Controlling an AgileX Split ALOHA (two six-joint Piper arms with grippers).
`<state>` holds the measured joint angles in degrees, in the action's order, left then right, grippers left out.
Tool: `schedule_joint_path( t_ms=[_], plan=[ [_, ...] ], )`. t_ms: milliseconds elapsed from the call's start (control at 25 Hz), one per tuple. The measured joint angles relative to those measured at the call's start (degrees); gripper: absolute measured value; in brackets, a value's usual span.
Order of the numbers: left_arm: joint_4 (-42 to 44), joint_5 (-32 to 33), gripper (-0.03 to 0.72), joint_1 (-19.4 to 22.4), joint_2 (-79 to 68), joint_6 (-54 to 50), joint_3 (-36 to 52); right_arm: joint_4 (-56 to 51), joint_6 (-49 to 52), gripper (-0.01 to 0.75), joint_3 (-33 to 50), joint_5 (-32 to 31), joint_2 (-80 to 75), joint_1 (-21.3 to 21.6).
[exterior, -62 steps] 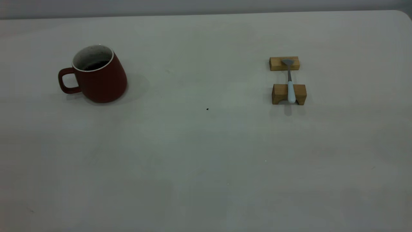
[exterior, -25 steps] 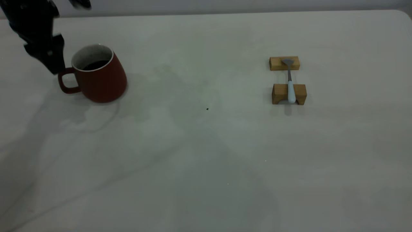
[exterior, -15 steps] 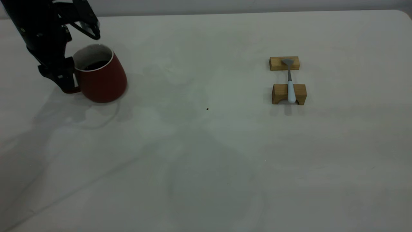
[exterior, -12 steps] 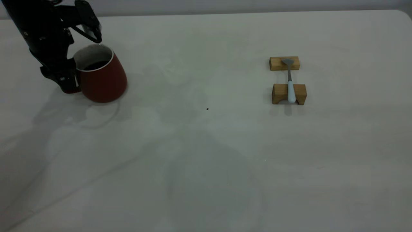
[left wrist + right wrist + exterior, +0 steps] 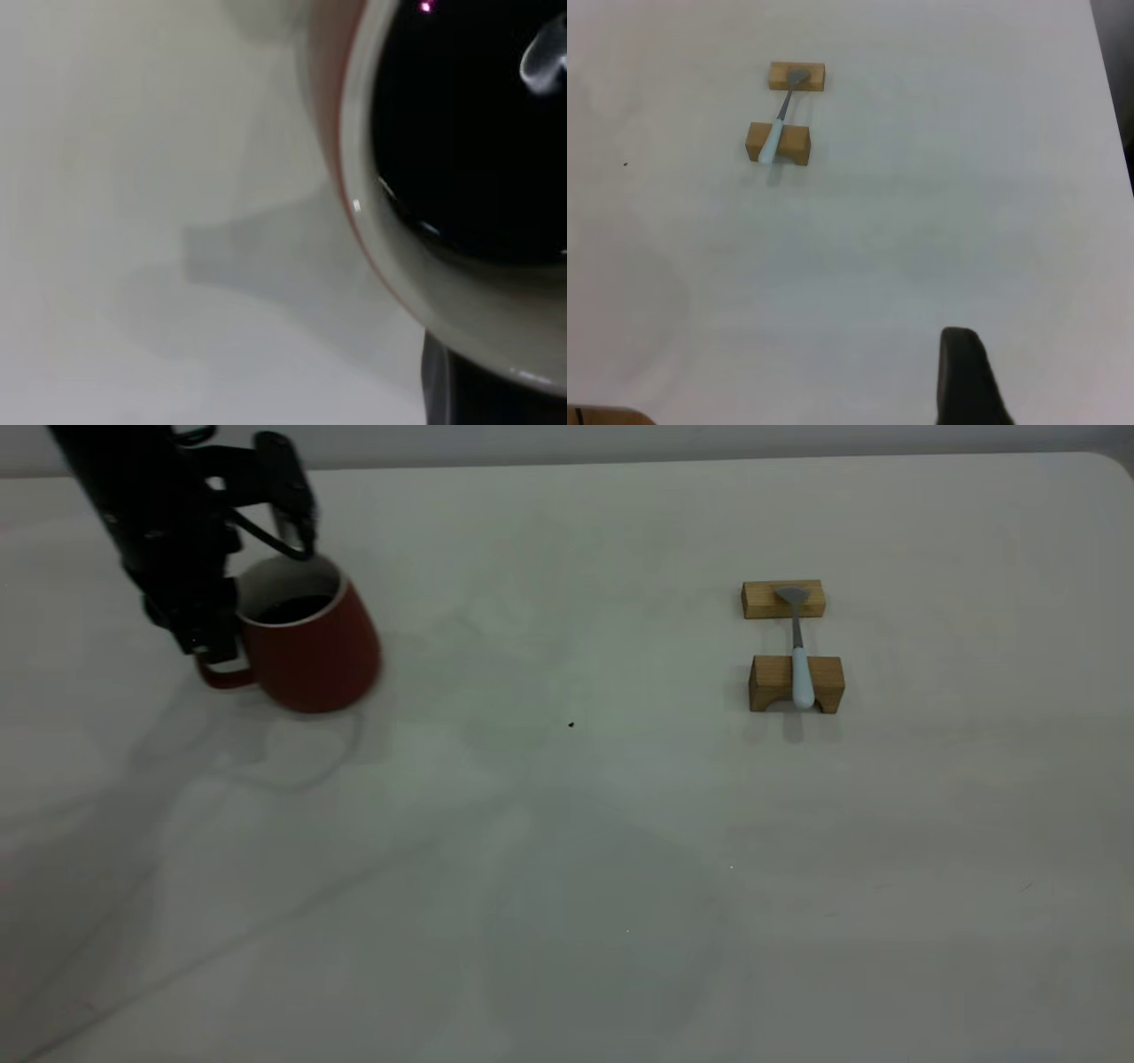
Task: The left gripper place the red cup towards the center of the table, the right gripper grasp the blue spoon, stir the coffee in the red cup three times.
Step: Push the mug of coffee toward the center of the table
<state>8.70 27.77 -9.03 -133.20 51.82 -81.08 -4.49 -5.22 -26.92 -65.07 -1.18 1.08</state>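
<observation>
The left gripper (image 5: 217,633) is clenched on the handle of the red cup (image 5: 310,646), which contains coffee (image 5: 292,608). The blue spoon (image 5: 800,664) rests across two wooden blocks (image 5: 795,684). The right gripper (image 5: 966,381) is well apart from them; its jaws are partly open.

left arm: reaches down from the far left of the exterior view | left gripper (image 5: 215,624): pointing down, closed on the cup handle | right gripper: one dark finger (image 5: 967,379) seen in its wrist view, high above the table, elsewhere unseen

Red cup (image 5: 314,651) handle half hidden behind left end effector (image 5: 213,633); cup motion-blurred.
</observation>
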Motion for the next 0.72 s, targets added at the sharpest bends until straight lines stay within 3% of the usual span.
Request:
schedule_joint_path(
  t_ms=[440, 720],
  plan=[
    [-0.84, -0.17, 0.201, -12.04, -0.1, -1.42, 0.0, 0.0, 0.0, 0.488, 0.0, 0.0, 0.0, 0.0],
    [-1.13, -1.22, 0.201, -14.73, -0.53, -1.66, -0.05, 0.0, 0.0, 0.488, 0.0, 0.0, 0.0, 0.0]
  ],
)
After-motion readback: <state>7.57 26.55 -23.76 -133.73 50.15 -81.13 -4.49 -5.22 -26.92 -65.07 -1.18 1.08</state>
